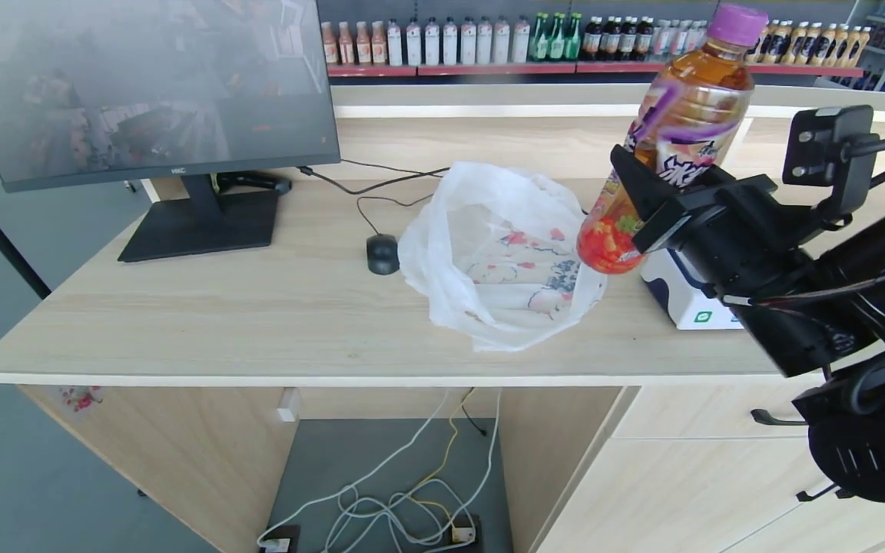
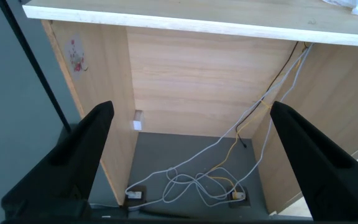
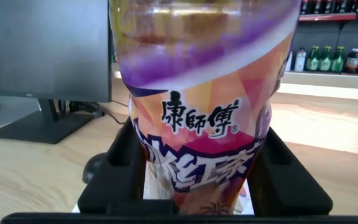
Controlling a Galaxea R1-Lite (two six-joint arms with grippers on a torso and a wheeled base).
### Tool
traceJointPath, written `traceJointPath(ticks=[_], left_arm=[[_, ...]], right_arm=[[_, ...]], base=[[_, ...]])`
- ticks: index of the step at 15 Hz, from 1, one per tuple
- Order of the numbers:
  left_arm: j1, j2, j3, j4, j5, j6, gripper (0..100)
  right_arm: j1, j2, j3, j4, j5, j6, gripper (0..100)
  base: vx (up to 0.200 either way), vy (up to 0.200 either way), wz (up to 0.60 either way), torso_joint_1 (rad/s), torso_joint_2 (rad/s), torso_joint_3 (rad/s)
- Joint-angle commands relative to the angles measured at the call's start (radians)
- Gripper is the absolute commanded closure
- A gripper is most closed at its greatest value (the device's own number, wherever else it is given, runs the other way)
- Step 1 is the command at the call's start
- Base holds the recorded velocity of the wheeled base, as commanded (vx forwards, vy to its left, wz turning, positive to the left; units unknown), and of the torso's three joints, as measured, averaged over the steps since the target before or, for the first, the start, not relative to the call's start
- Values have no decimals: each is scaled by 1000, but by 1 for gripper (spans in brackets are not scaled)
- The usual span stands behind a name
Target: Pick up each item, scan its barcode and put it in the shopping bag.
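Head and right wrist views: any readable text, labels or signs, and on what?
Bottle label: large characters, a brand mark, left unquoted.
Monitor bezel: small logo, too small to read.
White box: green icon, no legible words.
Shelf bottles: labels too small to read.

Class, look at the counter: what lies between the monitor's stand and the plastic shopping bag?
A black mouse on the wooden counter, shown in the head view.

Open desktop point(image 1: 243, 315) lies before the monitor point(image 1: 143, 84); a mouse point(image 1: 382, 253) and white box point(image 1: 690, 306) flank the shopping bag point(image 1: 500, 253)
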Motion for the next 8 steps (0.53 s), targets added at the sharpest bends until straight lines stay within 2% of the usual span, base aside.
traceJointPath(ticks=[1, 3, 7, 8], left_arm=[[1, 0, 0, 0, 1, 0, 0], [1, 0, 0, 0, -1, 0, 0], [1, 0, 0, 0, 1, 0, 0], [1, 0, 0, 0, -1, -1, 0]], right_arm=[[24, 19, 20, -2, 1, -2, 100], [29, 59, 3, -2, 10, 4, 100], [83, 72, -101, 180, 7, 6, 100], [93, 84, -167, 256, 7, 4, 100]], base=[[0, 0, 0, 0, 0, 0], [0, 0, 0, 0, 0, 0], [0, 0, 0, 0, 0, 0], [0, 0, 0, 0, 0, 0]])
